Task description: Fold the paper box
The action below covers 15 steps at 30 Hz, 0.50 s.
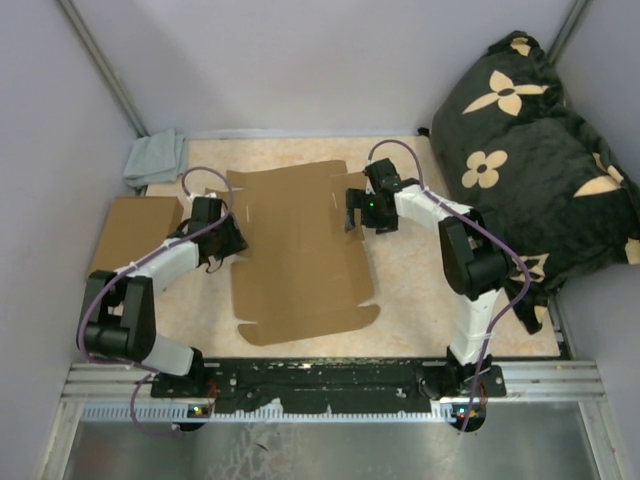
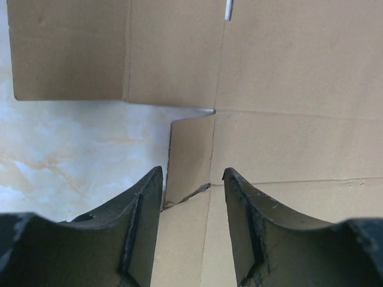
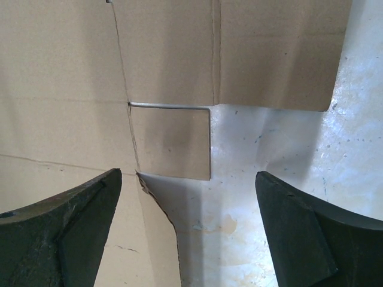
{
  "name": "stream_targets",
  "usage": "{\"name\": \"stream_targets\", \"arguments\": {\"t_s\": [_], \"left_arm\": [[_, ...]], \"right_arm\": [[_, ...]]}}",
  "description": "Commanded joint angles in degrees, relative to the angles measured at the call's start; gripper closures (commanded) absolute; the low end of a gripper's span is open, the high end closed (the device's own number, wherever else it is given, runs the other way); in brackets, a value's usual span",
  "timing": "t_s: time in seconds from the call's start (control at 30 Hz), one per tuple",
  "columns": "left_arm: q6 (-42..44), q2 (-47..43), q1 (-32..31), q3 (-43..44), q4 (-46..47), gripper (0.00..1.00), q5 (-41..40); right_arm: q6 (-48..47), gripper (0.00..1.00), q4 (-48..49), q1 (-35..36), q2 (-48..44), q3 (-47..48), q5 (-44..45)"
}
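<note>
Pale marbled tabletop point(image 1: 420, 290) fills the booth, and the paper box point(image 1: 300, 250) lies on it as a flat, unfolded sheet between the two arms. The left jaws stand apart over the sheet's left edge. The right jaws stand wider apart over its right edge, one side above cardboard and the other above bare tabletop.

The main risk, as I judge it, is the thin sheet sliding instead of folding. If one arm pushes or lifts a flap while the other side is loose, the whole sheet could skate toward the plain cardboard box point(image 1: 125, 232) on the left. The small tab point(image 2: 191, 152) between the left jaws could also crumple if pinched off its crease, and jaws coming down too low would scrape the tabletop.

Only the top view shows the whole outline, the grey cloth point(image 1: 155, 158) and the flowered cushion point(image 1: 540, 150). Only the wrist views show the jaw gaps, the crease lines and the right-hand tab point(image 3: 172, 142) with its slightly raised near corner.
</note>
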Motion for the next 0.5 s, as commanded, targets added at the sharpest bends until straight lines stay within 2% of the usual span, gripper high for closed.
{"name": "stream_targets", "arguments": {"t_s": [0.0,0.17,0.23,0.3,0.37,0.47], "left_arm": [[0.76,-0.49,0.15,1.50,2.98,0.51,0.48],[1.22,2.32,0.11,2.91,2.81,0.68,2.78],[1.12,3.46,0.11,3.25,2.79,0.71,3.16],[1.21,4.31,0.11,3.81,2.58,0.83,3.69],[1.50,4.58,0.11,4.48,1.99,0.99,4.40],[1.88,2.69,0.11,4.50,1.80,1.00,5.55]], "right_arm": [[0.67,0.05,1.42,0.16,-3.67,0.60,-0.62],[1.02,0.06,1.79,0.17,-3.25,0.38,-1.07],[1.03,0.06,1.71,0.13,-3.30,0.36,-1.18],[1.03,0.06,1.51,0.16,-3.31,0.48,-1.09],[1.03,0.06,1.28,0.18,-3.29,0.69,-0.75],[1.07,0.06,0.85,0.16,-3.10,1.23,0.02]]}}
